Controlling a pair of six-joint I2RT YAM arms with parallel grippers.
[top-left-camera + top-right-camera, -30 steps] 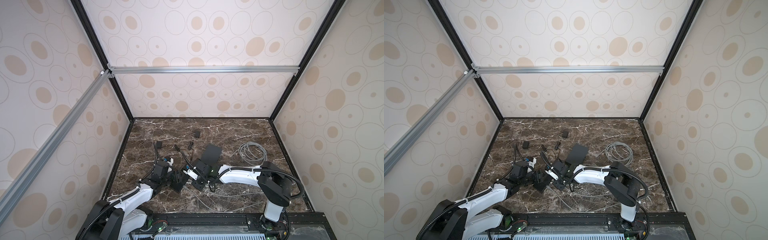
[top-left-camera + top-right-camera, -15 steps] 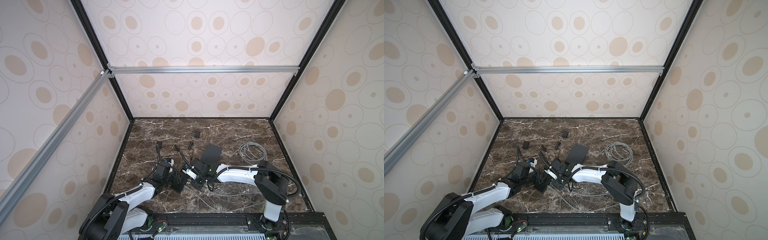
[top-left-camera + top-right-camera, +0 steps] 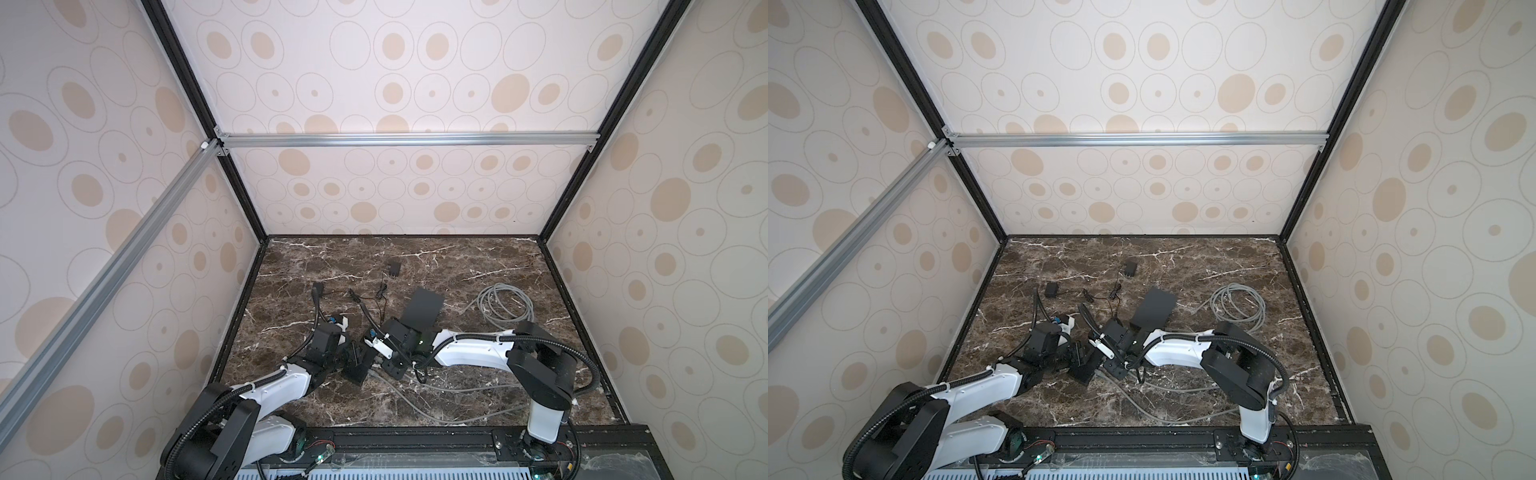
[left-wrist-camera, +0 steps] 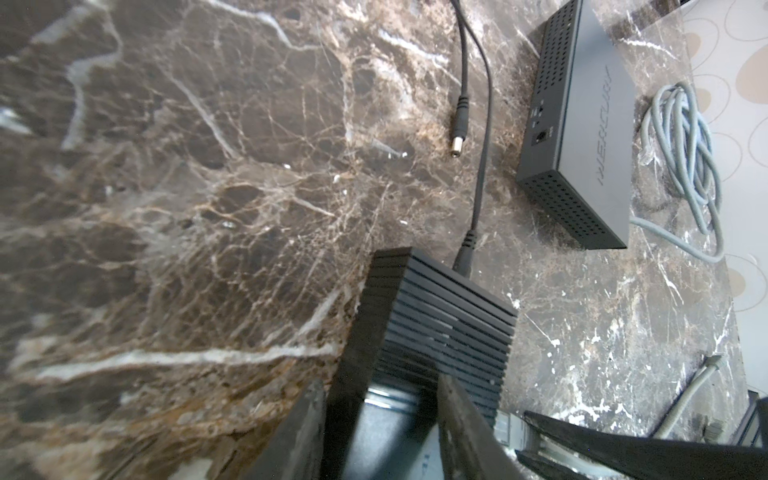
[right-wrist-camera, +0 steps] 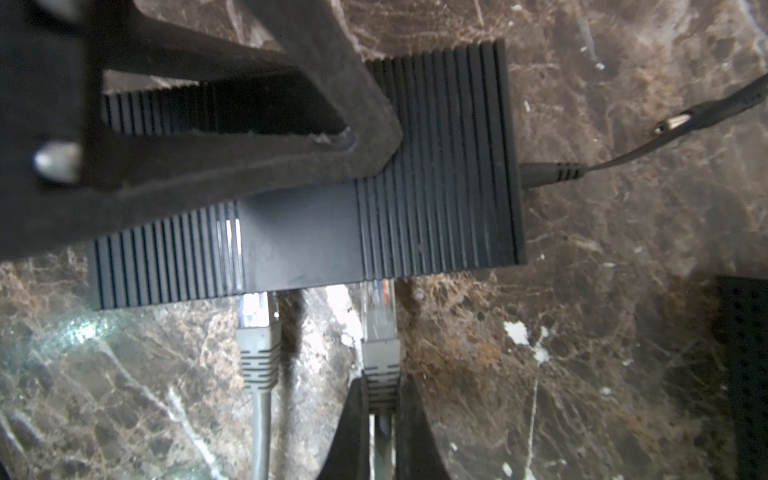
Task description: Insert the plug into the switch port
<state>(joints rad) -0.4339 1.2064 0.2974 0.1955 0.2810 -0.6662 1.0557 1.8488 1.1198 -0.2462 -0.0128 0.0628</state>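
switch (image 5: 436, 166): small black ribbed box on marble tabletop (image 5: 602, 332)
plug (image 5: 380, 328): clear RJ45, tip at switch port face
left gripper (image 4: 380, 386): clamped across switch sides
right gripper (image 5: 380, 392): pinched on plug's grey ribbed boot

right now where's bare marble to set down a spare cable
Bare: the far strip between the back wall and the small adapter, and the far right corner beyond the grey cable coil. Crowded: the middle front, where the left gripper holds the ribbed switch and the right gripper a plug.
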